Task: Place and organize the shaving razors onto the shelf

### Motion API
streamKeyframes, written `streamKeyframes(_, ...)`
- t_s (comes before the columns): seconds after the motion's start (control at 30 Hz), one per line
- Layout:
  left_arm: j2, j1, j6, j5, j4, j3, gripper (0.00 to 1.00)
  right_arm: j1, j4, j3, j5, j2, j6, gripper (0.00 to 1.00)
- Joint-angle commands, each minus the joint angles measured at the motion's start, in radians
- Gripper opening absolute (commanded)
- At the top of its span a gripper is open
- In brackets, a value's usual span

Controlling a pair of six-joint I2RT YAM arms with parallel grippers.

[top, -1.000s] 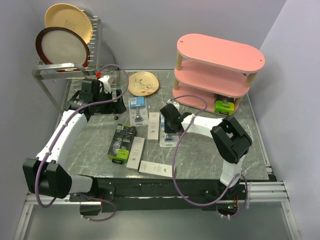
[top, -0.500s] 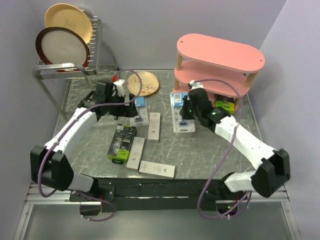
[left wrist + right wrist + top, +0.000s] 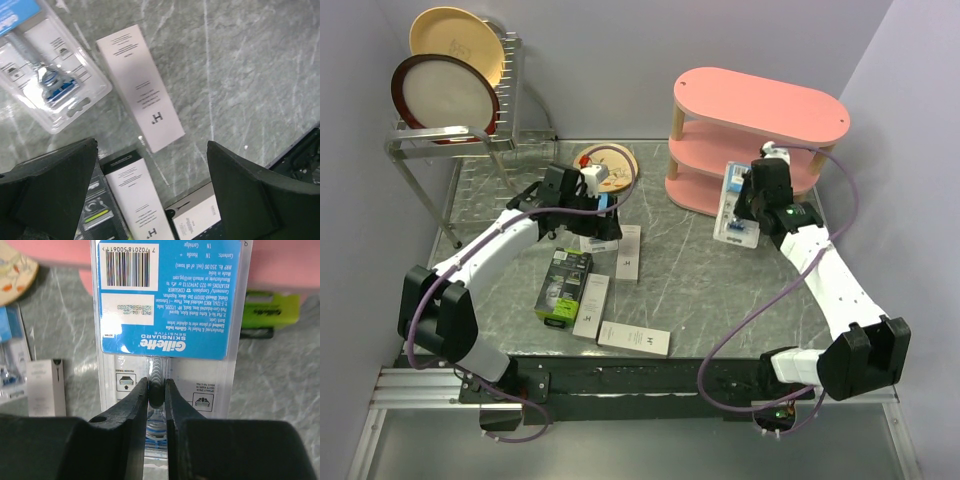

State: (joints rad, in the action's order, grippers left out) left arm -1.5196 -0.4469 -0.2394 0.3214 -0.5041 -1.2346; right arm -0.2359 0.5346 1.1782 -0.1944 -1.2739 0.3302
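Note:
My right gripper (image 3: pixel 748 212) is shut on a blue-white blister card razor (image 3: pixel 733 203) and holds it upright in the air, just in front of the lower tiers of the pink shelf (image 3: pixel 760 108). In the right wrist view the fingers (image 3: pixel 131 405) pinch the card (image 3: pixel 170 300) at the razor handle. A lime-green box (image 3: pixel 270 312) lies behind it under the shelf. My left gripper (image 3: pixel 604 222) hangs open above the table. Below it lie a second blister card (image 3: pixel 50 85), three white boxes (image 3: pixel 140 87) (image 3: pixel 137 205) (image 3: pixel 195 220) and a black-and-lime box (image 3: pixel 563 285).
A metal dish rack (image 3: pixel 450 140) with two plates stands at the back left. A small patterned plate (image 3: pixel 610 165) lies on the table behind my left wrist. Walls close in on the left, back and right.
My right arm has lifted the blister card from the table's middle and carried it right, up to the shelf. My left arm has swung right, over the other blister card and white boxes.

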Motion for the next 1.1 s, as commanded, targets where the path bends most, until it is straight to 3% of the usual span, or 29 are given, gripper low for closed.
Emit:
streamKeyframes(0.0, -0.005, -0.033, -0.021, 0.038, 0.058, -0.014, 0.96, 0.035, -0.074, 0.083, -0.049, -0.013, -0.054, 0.0)
streamKeyframes(0.4, -0.011, -0.056, -0.035, 0.056, 0.068, -0.014, 0.96, 0.119, -0.263, 0.092, -0.142, -0.084, -0.157, 0.0)
streamKeyframes(0.57, -0.011, -0.067, -0.043, 0.064, 0.075, 0.0, 0.96, 0.127, -0.468, -0.038, -0.122, -0.032, -0.212, 0.0)
streamKeyframes(0.77, -0.033, -0.081, -0.046, 0.07, 0.072, -0.019, 0.96, 0.129, -0.595, -0.117, -0.165, -0.042, -0.233, 0.0)
streamKeyframes(1.07, -0.066, -0.128, -0.044, 0.11, 0.078, -0.029, 0.96, 0.168, -0.627, -0.108, -0.169, -0.077, -0.23, 0.0)
